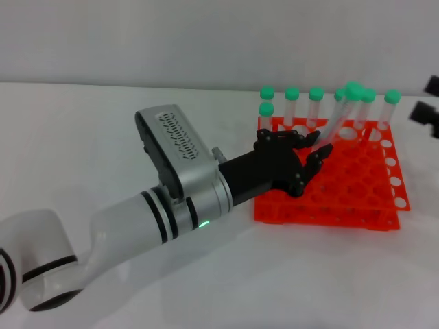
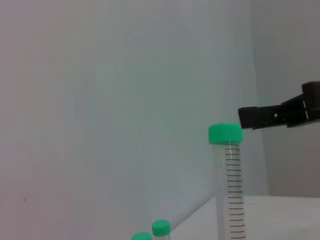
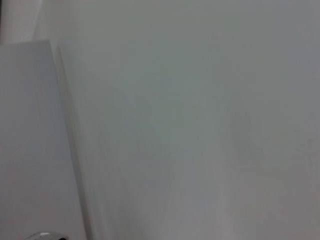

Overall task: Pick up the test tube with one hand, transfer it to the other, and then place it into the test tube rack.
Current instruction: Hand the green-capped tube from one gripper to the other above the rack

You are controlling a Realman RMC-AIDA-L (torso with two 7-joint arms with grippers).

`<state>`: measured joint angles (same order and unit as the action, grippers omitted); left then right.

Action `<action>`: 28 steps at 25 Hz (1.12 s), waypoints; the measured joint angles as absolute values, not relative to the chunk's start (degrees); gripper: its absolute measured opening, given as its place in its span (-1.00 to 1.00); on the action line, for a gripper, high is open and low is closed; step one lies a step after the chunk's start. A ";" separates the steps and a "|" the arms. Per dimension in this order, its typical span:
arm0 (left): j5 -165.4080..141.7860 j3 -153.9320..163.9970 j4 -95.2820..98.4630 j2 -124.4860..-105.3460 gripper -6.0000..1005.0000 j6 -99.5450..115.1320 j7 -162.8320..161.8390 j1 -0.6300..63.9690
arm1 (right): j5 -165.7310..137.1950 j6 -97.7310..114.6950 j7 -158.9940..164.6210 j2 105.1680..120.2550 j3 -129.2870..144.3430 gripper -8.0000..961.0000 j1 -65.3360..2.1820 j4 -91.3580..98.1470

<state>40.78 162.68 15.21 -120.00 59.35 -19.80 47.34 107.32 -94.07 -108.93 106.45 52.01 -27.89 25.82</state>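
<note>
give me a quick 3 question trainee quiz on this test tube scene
1. True or false: the left claw holds a test tube tilted above the test tube rack.
2. Multiple choice: where is the right claw? A) over the rack's middle B) at the far right edge of the head view, apart from the tube C) gripping a capped tube
3. Fill in: the caps on the tubes standing in the rack's back row are ____.

Key: 1 true; 2 B; 3 green
</note>
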 joint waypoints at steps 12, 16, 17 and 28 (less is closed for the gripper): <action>39.68 162.73 16.20 -120.24 -0.56 58.74 -19.31 48.07 | 105.24 -88.18 -109.34 111.60 52.02 0.67 -29.80 25.59; 39.67 162.78 16.65 -120.23 -0.56 58.20 -19.30 47.81 | 104.77 -88.07 -109.24 111.96 52.07 0.64 -30.24 25.37; 39.67 162.73 16.67 -120.23 -0.56 58.16 -19.29 47.73 | 104.49 -88.06 -109.11 111.96 52.15 0.64 -30.34 25.36; 39.69 162.75 16.73 -120.32 -0.55 57.70 -19.25 47.64 | 103.58 -88.00 -109.10 113.40 52.74 0.56 -31.47 25.42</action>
<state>39.69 162.75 16.73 -120.32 57.70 -19.25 47.64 103.58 -88.00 -109.10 113.40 52.74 -31.47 25.42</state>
